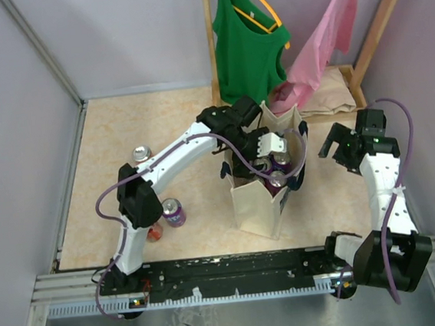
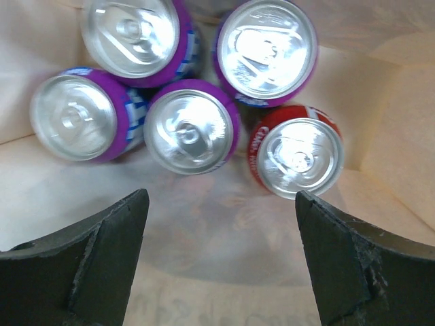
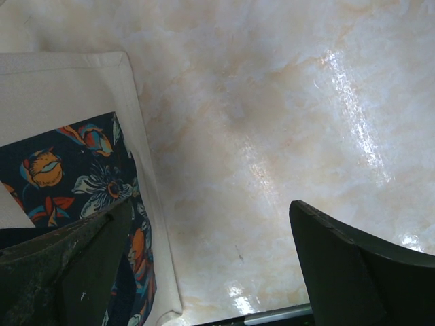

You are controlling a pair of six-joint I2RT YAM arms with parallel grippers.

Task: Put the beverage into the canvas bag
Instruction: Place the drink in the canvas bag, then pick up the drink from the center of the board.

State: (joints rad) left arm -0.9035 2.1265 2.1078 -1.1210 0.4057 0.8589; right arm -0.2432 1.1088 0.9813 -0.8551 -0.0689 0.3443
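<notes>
Left gripper (image 2: 221,204) hung wide, empty, in canvas bag (image 1: 249,206) by near edge, over five soda cans (image 2: 190,132); lifting out could snag its wall and tip it.

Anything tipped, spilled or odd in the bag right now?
Nothing stands out. The five cans in the bag stand upright, with no spill visible. The left gripper hangs open above them, holding nothing.
</notes>
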